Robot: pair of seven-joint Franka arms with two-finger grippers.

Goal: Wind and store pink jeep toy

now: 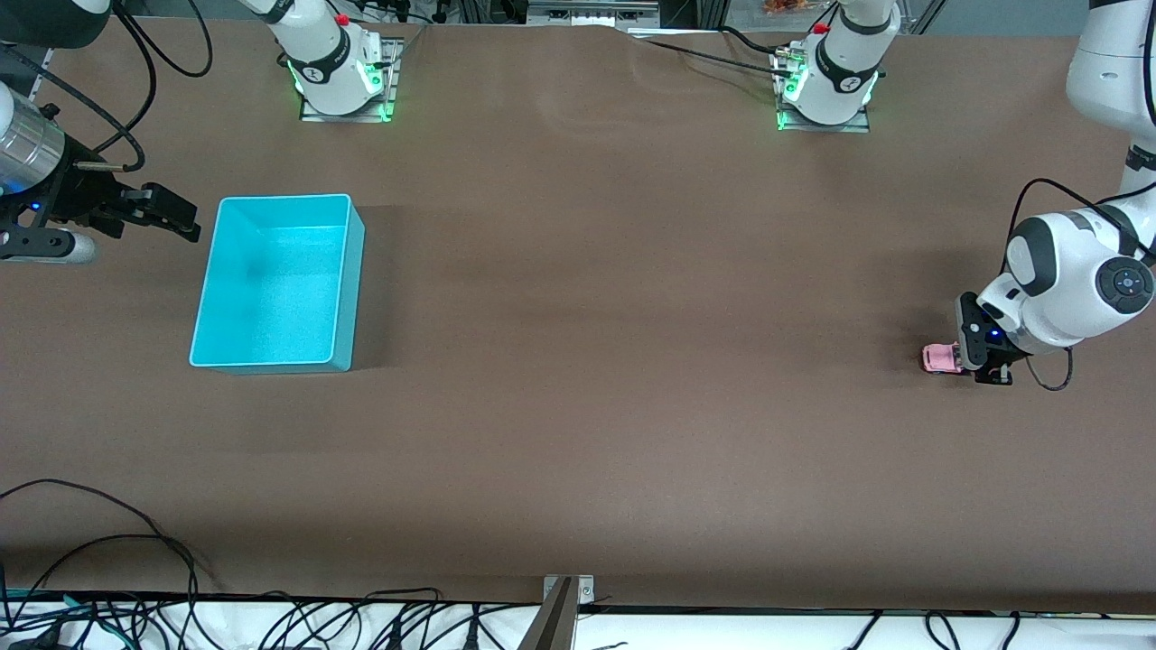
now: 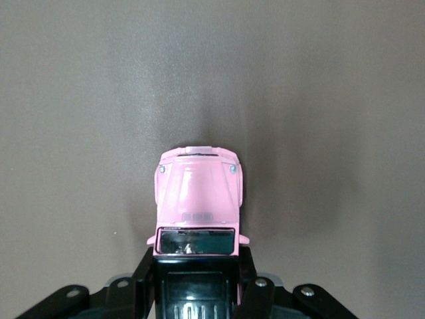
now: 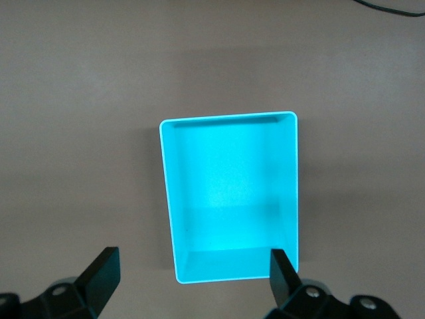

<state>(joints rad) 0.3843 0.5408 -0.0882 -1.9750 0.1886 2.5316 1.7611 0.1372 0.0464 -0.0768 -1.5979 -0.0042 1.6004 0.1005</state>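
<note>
The pink jeep toy [image 1: 942,358] is a tiny pink car with a black roof, down at the brown table's surface near the left arm's end. My left gripper [image 1: 959,361] is shut on it. In the left wrist view the black fingers [image 2: 141,282] clamp the jeep's [image 2: 197,193] rear sides, and its pink hood points away from the hand. My right gripper [image 1: 185,217] is open and holds nothing. It hangs over the table beside the turquoise bin [image 1: 355,298], at the right arm's end. The right wrist view shows its fingertips [image 3: 104,266] spread wide before the bin [image 3: 229,117].
The bin holds nothing. Brown table stretches between the bin and the jeep. Loose black cables [image 1: 108,542] lie at the table edge nearest the front camera. The two arm bases [image 1: 341,77] stand along the edge farthest from that camera.
</note>
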